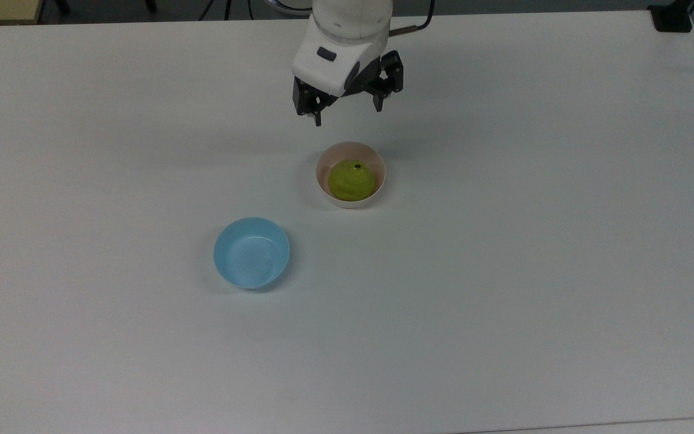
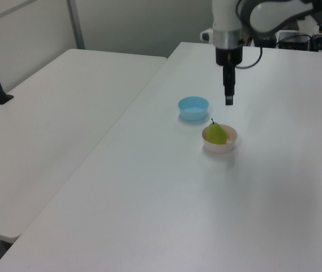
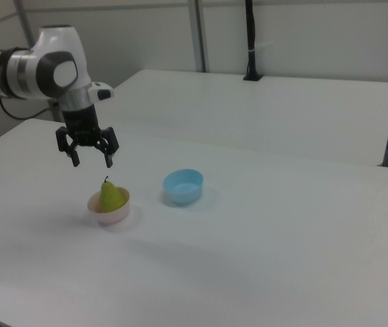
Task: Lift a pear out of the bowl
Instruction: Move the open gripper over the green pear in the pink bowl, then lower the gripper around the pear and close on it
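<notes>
Hovering above the pink bowl point(image 1: 350, 150), the gripper point(image 1: 347, 116) spreads its empty jaws wide to straddle the upright pear point(image 1: 351, 180) seated inside.

**Pincer above the pink bowl, fingers apart**

From the top view I see my pincer point(image 1: 347, 117) hanging over the white desk point(image 1: 503, 271), its two dark fingers point(image 1: 317, 119) spread wide with nothing between them. Just below the pincer in the top view sits the bowl point(image 1: 350, 175), apart from the fingertips. The pear point(image 1: 351, 180) stands inside it, dark stem spot facing up. Further below and toward the top view's left of the pincer, well apart from it, rests a light blue bowl point(image 1: 252, 252).
</notes>
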Robot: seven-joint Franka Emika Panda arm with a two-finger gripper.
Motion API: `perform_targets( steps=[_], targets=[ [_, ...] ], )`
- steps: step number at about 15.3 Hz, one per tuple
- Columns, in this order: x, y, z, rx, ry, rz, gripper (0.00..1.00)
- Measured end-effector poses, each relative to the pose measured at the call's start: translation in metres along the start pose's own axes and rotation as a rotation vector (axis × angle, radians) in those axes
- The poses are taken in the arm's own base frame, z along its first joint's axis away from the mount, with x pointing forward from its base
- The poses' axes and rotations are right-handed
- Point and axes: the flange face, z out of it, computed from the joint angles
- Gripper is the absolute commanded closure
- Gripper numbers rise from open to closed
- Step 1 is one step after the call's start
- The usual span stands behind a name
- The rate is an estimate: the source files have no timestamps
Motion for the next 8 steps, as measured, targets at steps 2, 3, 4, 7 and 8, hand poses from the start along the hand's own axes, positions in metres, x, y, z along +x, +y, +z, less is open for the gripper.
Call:
perform_targets(
  steps=[2, 3, 4, 7, 8],
  targets=[
    [0.006, -0.004, 0.016, -0.003, -0.003, -0.009, 0.00],
    [0.007, -0.004, 0.024, -0.003, -0.003, -0.010, 0.01],
    [0.009, -0.004, 0.031, -0.003, -0.006, -0.010, 0.02],
    [0.017, -0.003, 0.056, -0.011, -0.011, -0.016, 0.06],
    [0.019, -0.002, 0.064, -0.023, -0.007, -0.023, 0.06]
  ],
)
